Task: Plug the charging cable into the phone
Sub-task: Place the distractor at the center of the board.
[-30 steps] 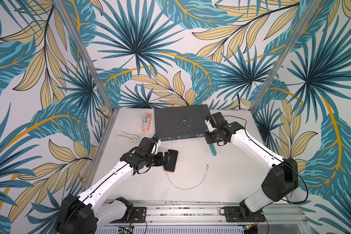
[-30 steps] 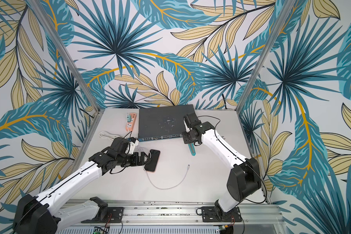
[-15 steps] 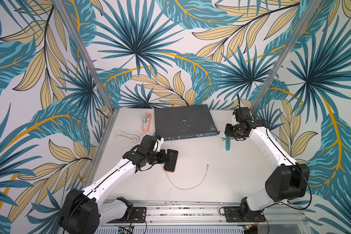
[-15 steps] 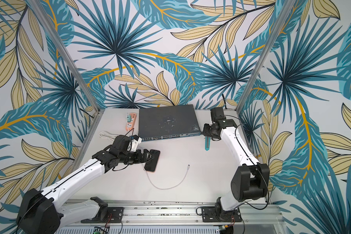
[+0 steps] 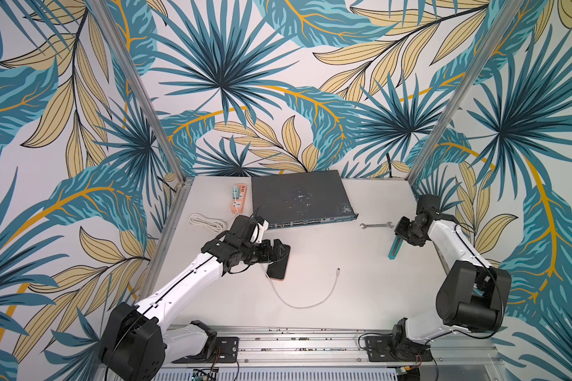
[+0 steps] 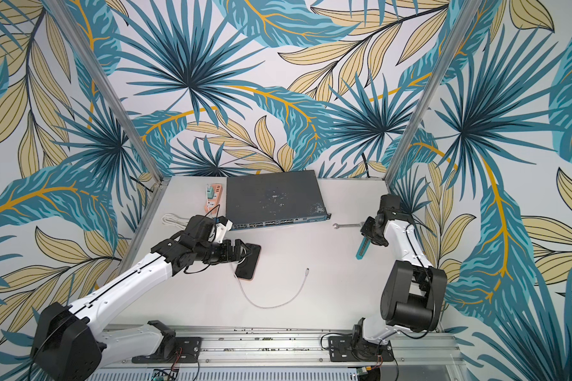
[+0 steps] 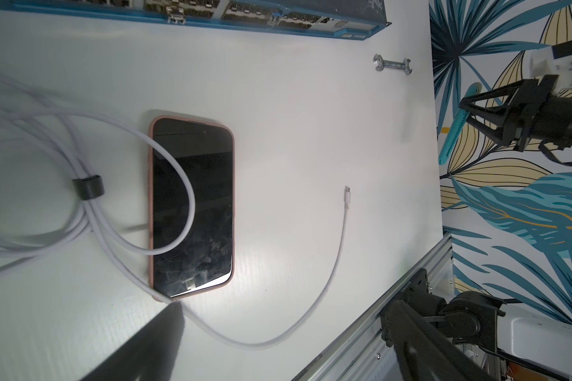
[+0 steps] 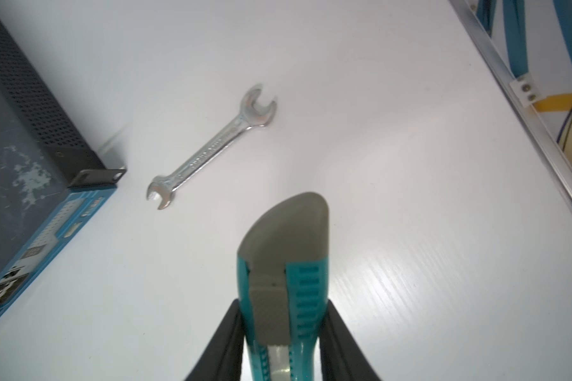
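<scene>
The phone lies flat and screen-up left of the table's middle, black with a pinkish rim. The white charging cable curves from under its near end to a free plug tip lying on the table to its right. Several bundled loops held by a dark clip lie to the phone's left, and one loop crosses the screen. My left gripper hovers open over the phone's far end, holding nothing. My right gripper is shut on a teal utility knife at the right edge.
A dark grey network switch fills the back middle. A steel wrench lies to its right, near the knife. An orange power strip and its cream cord bundle sit at the back left. A metal rail runs along the front.
My right arm has swung from in front of the switch out to the table's right edge, carrying the knife and uncovering the wrench. The left arm has barely moved.
</scene>
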